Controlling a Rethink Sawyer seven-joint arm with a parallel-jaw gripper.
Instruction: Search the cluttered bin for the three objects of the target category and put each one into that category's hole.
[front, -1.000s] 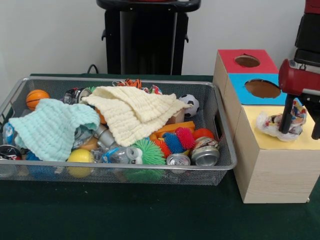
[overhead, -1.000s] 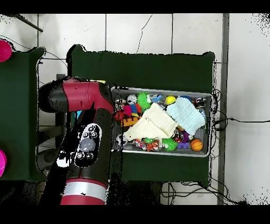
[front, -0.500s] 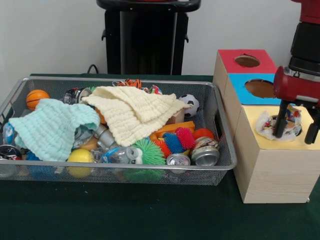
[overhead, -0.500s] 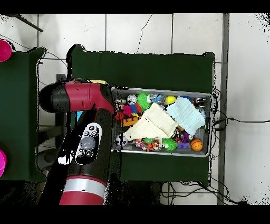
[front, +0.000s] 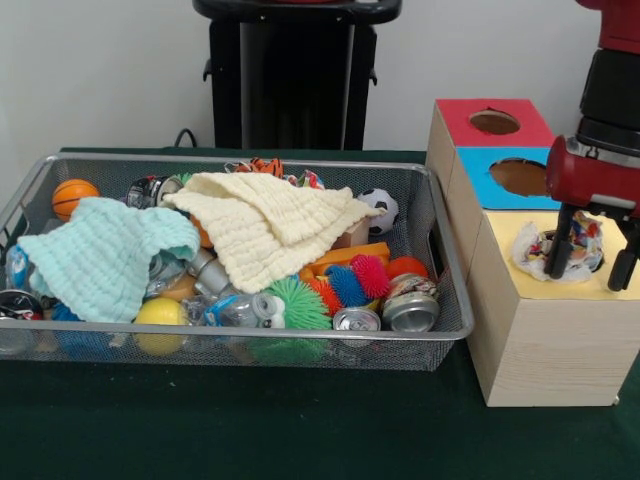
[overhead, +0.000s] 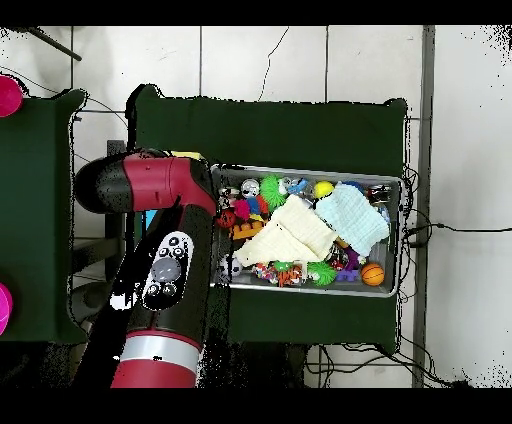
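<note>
My gripper (front: 587, 280) hangs over the yellow-topped wooden box (front: 550, 345) at the right, open. Its fingers (front: 559, 245) straddle a wad of clear, confetti-printed film (front: 535, 250). The wad lies loose on the yellow top and covers most of the round hole. The wire mesh bin (front: 440, 250) stands to the left, full of toys; it also shows in the overhead view (overhead: 400, 240). I cannot make out other film wads in the clutter. In the overhead view the red arm (overhead: 165, 270) hides the boxes and the gripper.
A cream cloth (front: 265, 225) and a mint cloth (front: 105, 255) cover much of the bin. Spiky balls (front: 350, 280), silver cans (front: 410, 310), an orange ball (front: 73, 195) and a small football (front: 380, 208) lie round them. The blue-topped (front: 520, 178) and red-topped (front: 495, 122) boxes stand behind the yellow one.
My gripper has moved a little down and to the left over the yellow box. The wad has settled slightly lower on the hole. The bin's contents have not moved.
</note>
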